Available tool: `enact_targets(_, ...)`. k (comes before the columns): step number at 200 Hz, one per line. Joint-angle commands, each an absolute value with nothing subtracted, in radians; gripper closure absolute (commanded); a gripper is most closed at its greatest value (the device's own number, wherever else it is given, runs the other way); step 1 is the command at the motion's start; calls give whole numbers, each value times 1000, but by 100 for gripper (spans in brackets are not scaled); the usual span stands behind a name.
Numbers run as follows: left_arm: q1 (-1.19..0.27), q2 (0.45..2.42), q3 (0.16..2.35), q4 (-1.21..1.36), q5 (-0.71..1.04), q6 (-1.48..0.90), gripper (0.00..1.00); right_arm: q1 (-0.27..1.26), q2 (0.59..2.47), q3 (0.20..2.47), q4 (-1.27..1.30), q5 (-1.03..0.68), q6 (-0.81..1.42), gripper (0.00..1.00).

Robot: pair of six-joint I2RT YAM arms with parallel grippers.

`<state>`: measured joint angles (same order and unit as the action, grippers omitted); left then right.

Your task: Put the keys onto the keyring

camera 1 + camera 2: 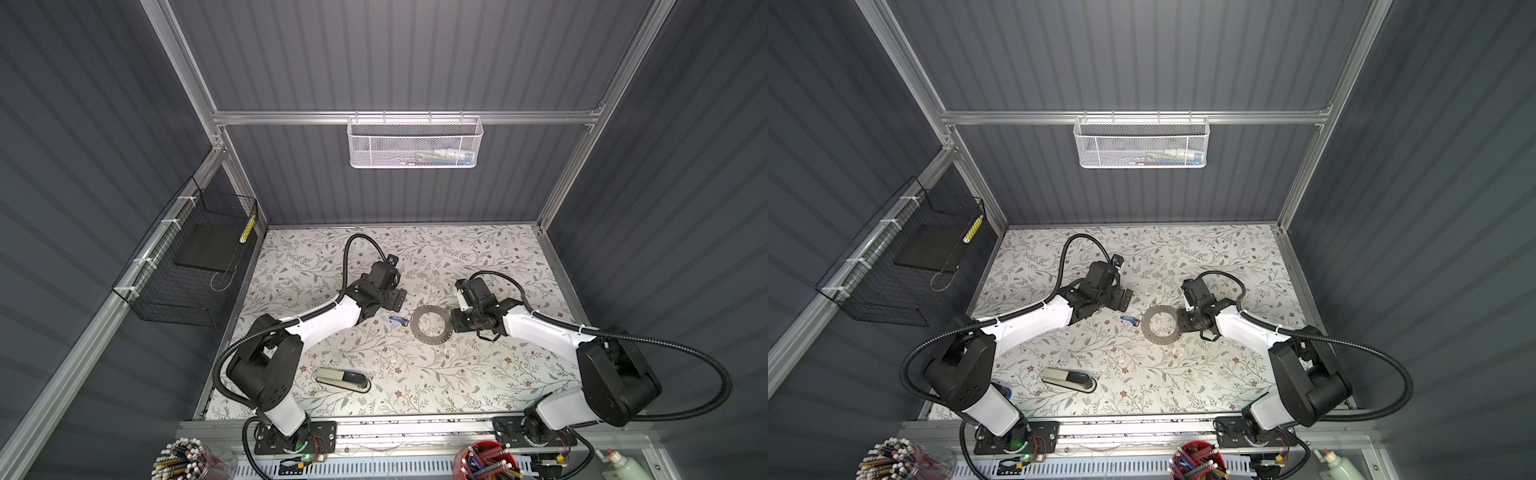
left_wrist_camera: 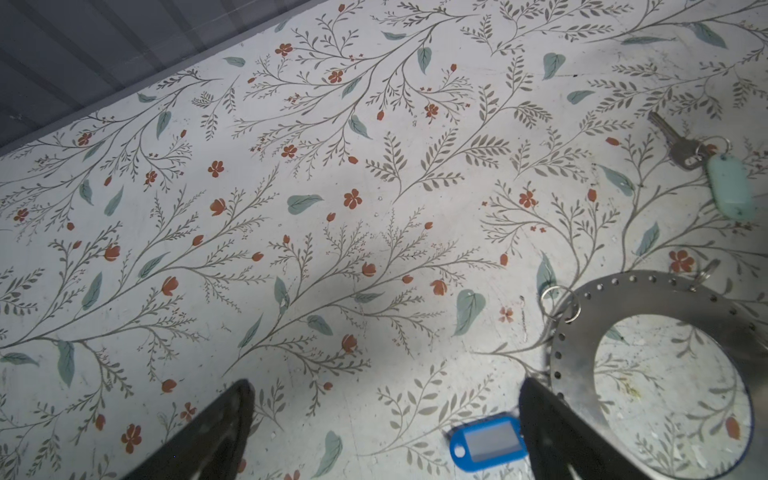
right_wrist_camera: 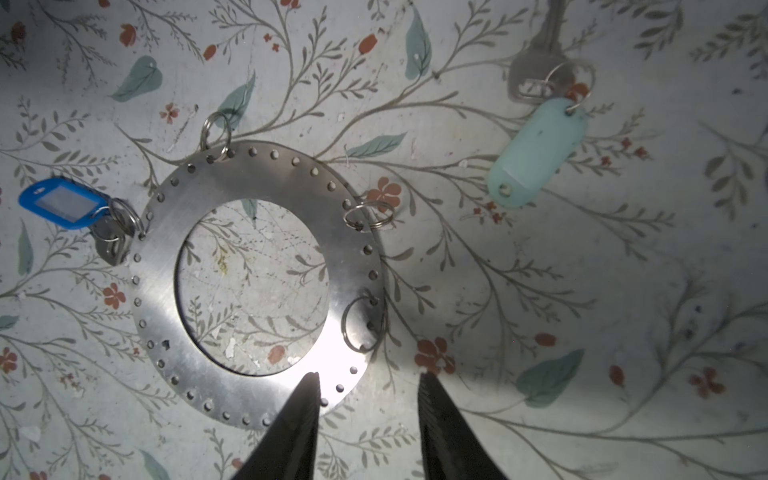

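- The floral tabletop (image 1: 478,249) lay mostly bare around the keyring (image 1: 431,325), which sat flat near its middle.
- The blue-tagged key (image 1: 398,319) touched the keyring's outer edge; the mint-tagged key (image 3: 536,153) lay apart from it.
- The left gripper (image 2: 386,386) gaped wide beside the keyring, holding nothing.
- The right gripper (image 3: 368,378) stood parted over the keyring's rim, empty.
- A stapler (image 1: 344,379) sat well apart from the keyring.

White arms (image 1: 328,320), black joints (image 1: 266,370), ribbed black cables (image 1: 360,235)
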<state>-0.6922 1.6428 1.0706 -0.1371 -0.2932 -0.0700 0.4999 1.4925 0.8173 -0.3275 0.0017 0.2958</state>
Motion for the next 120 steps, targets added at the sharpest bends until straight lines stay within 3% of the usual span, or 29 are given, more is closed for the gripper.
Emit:
enact_targets(1, -692, 1618, 1085, -149, -275, -34, 0, 507, 1535, 896, -445, 12, 267, 63)
enact_targets(59, -687, 1580, 1063, -143, -273, -60, 0, 575, 1606, 1008, -578, 98, 71, 66)
enact_targets(120, -591, 1506, 979, -119, -141, -168, 0, 621, 1650, 1005, -567, 176, -56, 71)
